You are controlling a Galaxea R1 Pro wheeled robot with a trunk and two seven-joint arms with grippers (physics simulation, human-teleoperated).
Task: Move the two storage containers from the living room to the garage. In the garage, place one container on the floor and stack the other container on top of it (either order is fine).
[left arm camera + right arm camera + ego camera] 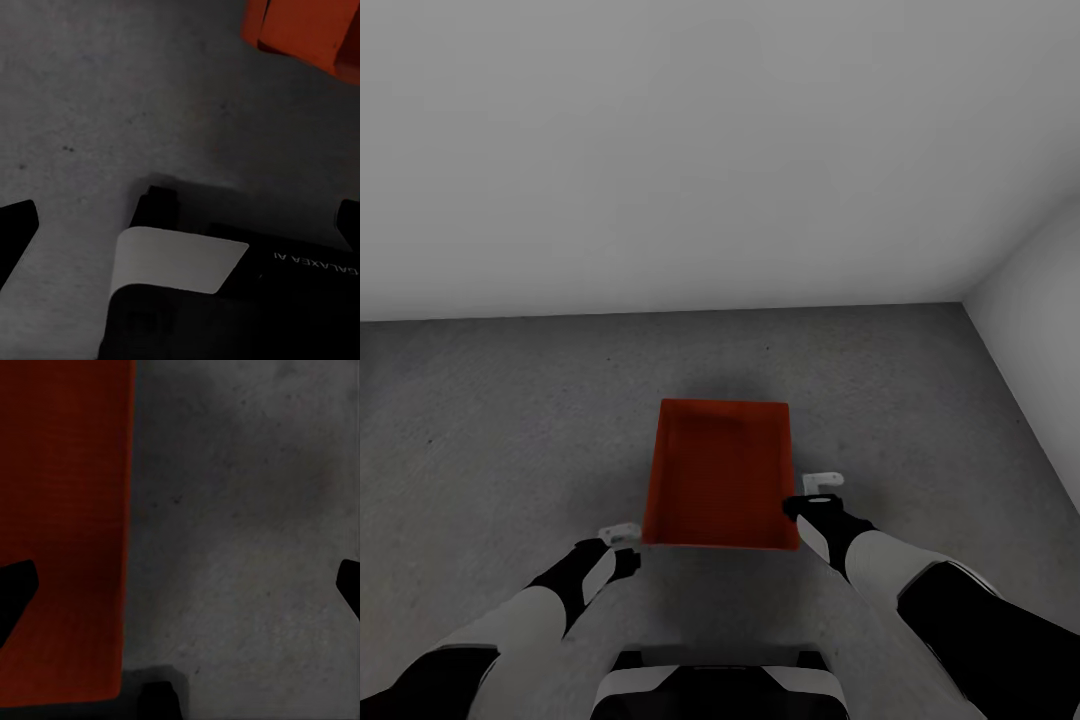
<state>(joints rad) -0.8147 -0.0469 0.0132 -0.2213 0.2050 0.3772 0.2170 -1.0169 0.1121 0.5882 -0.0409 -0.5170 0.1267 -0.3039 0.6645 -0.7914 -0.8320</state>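
An orange-red storage container, lidless with thin plain walls and a flat bare bottom, sits on the dark grey mottled concrete floor of the garage, near the corner where two white-grey walls meet. In the head view its long axis runs away from the robot toward the far wall, open side up. The left end effector sits just beside the near left corner, the right end effector just beside the right wall; both are spread wide and grasp nothing. The left wrist view adds the robot's black base, lettered GALAXEA, and one corner of the container; the right wrist view shows the container's wall alongside bare concrete.
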